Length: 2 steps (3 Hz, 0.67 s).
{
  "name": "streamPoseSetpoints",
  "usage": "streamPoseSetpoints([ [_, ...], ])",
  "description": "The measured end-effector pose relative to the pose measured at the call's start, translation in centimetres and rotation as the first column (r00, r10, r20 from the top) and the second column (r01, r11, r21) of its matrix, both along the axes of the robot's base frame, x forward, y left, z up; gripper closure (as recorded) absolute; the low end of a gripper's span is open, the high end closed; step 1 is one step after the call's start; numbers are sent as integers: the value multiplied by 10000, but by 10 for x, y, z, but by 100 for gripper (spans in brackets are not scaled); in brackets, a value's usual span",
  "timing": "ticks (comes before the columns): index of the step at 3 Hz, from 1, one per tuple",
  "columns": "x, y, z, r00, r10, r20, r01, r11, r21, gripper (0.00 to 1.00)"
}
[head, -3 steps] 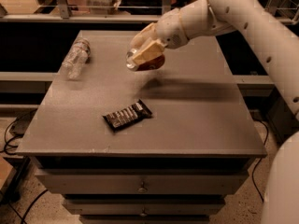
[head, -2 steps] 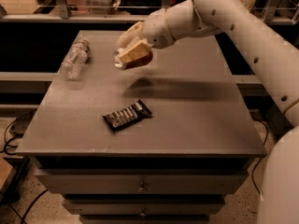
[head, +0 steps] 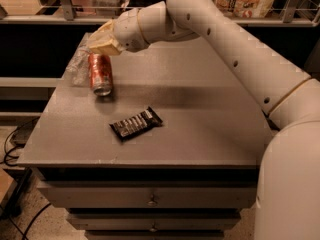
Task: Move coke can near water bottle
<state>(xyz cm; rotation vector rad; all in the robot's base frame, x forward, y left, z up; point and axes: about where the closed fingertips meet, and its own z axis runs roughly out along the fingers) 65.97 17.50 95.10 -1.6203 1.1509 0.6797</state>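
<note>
The coke can point(head: 100, 73), orange-red with white markings, is at the table's back left with its silver end towards the camera and a shadow right under it. The water bottle point(head: 77, 66), clear and crinkled, lies just to its left, touching or nearly touching it, partly hidden by the can. My gripper point(head: 103, 42), cream-coloured, is directly over the can's far end and meets it there. I cannot tell whether the can rests on the table or hangs from the gripper.
A dark candy bar wrapper point(head: 136, 123) lies flat near the middle of the grey table point(head: 200, 134). My white arm point(head: 240, 59) reaches across from the right. Drawers are below the front edge. A railing and shelves stand behind the table.
The gripper has carried the can from above the table's middle back to the left, ending beside the water bottle. The wrapper and the bottle have not moved.
</note>
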Motion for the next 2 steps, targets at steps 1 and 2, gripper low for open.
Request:
streamPoseSetpoints([
  [1, -6, 29, -18, 9988, 453, -205, -454, 9989, -68, 98],
  [2, -8, 35, -26, 9979, 545, -347, -549, 9984, -114, 75],
])
